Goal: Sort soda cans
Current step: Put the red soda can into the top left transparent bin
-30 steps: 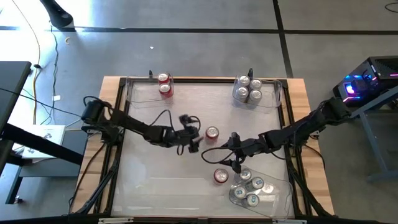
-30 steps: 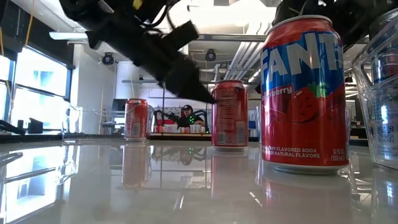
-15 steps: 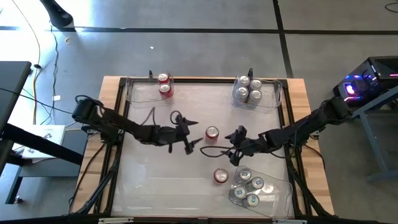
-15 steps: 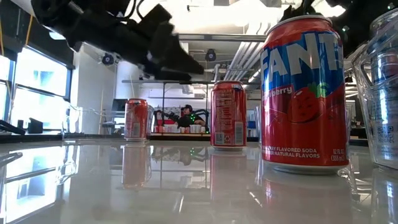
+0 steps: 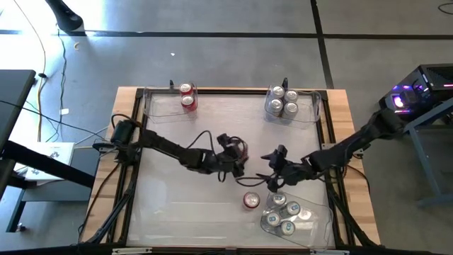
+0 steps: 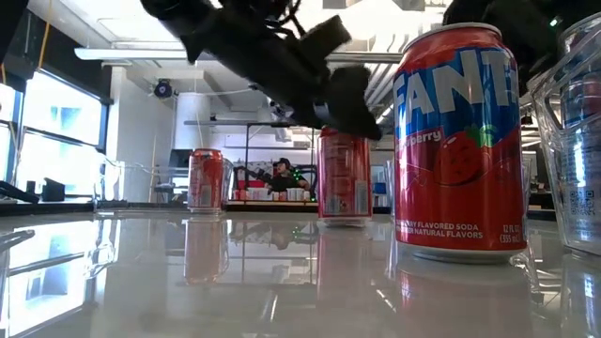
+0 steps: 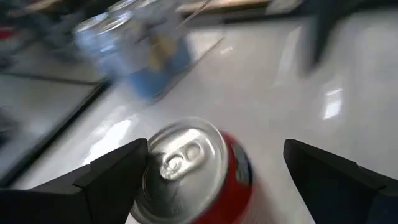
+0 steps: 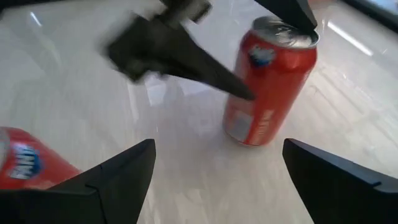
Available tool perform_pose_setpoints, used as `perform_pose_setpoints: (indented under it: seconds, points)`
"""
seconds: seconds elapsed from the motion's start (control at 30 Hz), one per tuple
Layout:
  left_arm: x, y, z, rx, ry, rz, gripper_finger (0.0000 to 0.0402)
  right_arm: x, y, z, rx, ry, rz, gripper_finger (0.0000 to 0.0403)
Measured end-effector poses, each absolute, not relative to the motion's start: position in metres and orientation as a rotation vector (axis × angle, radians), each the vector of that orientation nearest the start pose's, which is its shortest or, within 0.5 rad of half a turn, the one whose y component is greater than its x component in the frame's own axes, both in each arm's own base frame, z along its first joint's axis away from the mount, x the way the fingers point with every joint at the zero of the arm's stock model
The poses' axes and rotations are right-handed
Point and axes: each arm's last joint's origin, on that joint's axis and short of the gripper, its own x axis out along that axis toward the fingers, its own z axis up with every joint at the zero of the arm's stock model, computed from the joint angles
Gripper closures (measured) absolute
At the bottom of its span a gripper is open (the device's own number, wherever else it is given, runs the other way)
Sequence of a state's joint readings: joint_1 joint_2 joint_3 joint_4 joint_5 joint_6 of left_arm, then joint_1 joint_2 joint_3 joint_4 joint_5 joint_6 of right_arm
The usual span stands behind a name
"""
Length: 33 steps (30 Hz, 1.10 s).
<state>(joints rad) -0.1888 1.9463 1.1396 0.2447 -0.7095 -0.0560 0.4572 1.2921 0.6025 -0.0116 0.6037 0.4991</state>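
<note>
Spreading across the table (image 5: 177, 191), the left gripper (image 5: 237, 157) straddles a red soda can (image 7: 193, 168) mid-table, fingers wide apart around it. The right gripper (image 5: 272, 168) hovers near, spread wide, empty; a Fanta can (image 5: 251, 201) stands beside the bin (image 5: 311, 212).

The left gripper (image 5: 237, 157) hides most of the middle red can (image 5: 243, 147); far bin cans (image 7: 134, 46) blur in left wrist view

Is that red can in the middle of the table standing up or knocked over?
Upright. The red can stands on its base with its silver top up, and the left claw straddles it, open.
</note>
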Motion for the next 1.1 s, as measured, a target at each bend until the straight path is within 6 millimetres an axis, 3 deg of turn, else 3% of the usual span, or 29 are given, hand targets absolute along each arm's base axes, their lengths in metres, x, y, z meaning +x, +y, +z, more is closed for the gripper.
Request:
perform_pose_setpoints:
  seconds: [0.3,0.5,0.63,0.83,1.1]
  points:
    - [0.388,-0.075,0.173,0.358,0.562,0.615,0.0032,0.219,0.104,0.194,0.088,0.495,-0.306,0.0055]
    - [0.387,-0.082,0.179,0.337,0.538,0.574,0.0032,0.219,0.103,0.194,0.087,0.494,-0.314,0.0055]
    - [0.390,-0.074,0.173,0.293,0.555,0.546,0.0032,0.219,0.101,0.195,0.071,0.461,-0.378,0.0055]
    - [0.394,-0.060,0.161,0.291,0.602,0.561,0.0032,0.233,0.077,0.189,0.094,0.535,-0.352,0.0055]
    - [0.389,-0.056,0.156,0.344,0.667,0.596,0.0032,0.258,0.034,0.168,0.030,0.621,-0.402,0.0055]
